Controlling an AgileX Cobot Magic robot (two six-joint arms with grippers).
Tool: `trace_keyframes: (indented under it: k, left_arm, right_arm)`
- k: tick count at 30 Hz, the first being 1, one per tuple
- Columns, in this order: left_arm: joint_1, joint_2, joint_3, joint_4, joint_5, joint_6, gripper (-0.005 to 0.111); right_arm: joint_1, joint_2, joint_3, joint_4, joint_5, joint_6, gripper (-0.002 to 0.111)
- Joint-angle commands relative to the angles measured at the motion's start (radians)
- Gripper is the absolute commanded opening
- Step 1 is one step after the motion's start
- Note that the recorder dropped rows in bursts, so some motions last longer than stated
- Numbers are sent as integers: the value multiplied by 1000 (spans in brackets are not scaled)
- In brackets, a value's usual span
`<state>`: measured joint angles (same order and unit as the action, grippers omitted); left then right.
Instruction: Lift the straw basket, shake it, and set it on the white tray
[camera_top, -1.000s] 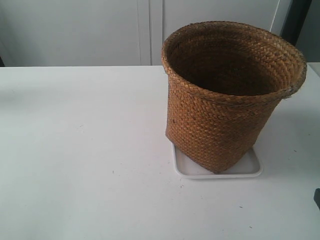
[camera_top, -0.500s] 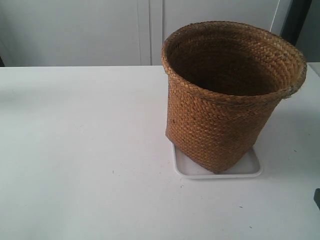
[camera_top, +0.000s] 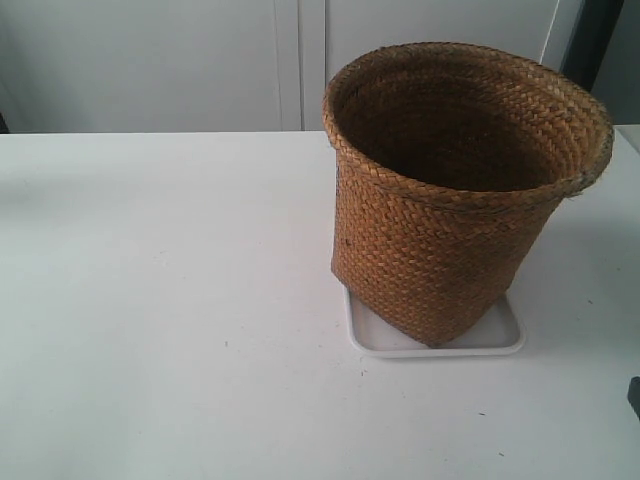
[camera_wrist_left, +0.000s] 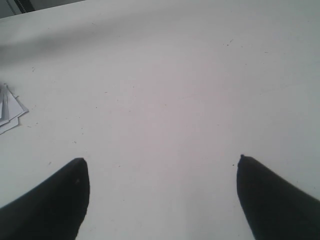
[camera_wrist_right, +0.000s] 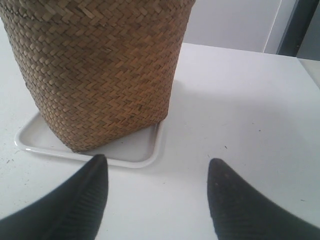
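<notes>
The brown woven straw basket (camera_top: 450, 200) stands upright on the white tray (camera_top: 505, 340) at the table's right side. In the right wrist view the straw basket (camera_wrist_right: 100, 70) fills the picture above the white tray (camera_wrist_right: 142, 152), and my right gripper (camera_wrist_right: 157, 162) is open just short of the tray's corner, nothing between its black fingers. My left gripper (camera_wrist_left: 162, 160) is open over bare white tabletop, away from the basket. Neither arm shows in the exterior view, except a dark sliver at its right edge.
The white table (camera_top: 160, 300) stretches wide to the left of the basket. White cabinet doors (camera_top: 200, 60) stand behind it. A few loose white paper sheets (camera_wrist_left: 9, 110) lie at the edge of the left wrist view.
</notes>
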<state>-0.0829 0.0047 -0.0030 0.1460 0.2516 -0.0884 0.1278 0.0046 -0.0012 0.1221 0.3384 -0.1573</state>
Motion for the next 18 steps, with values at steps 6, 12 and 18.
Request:
trace_keyframes:
  k: [6, 12, 18]
  left_arm:
    - [2, -5, 3, -3, 4, 3, 82]
    - [2, -5, 3, -3, 4, 3, 82]
    - [2, -5, 3, -3, 4, 3, 82]
  right_arm:
    - [3, -5, 1, -7, -1, 4, 55]
    - [3, -5, 1, -7, -1, 4, 55]
    - [3, -5, 1, -5, -1, 21, 55]
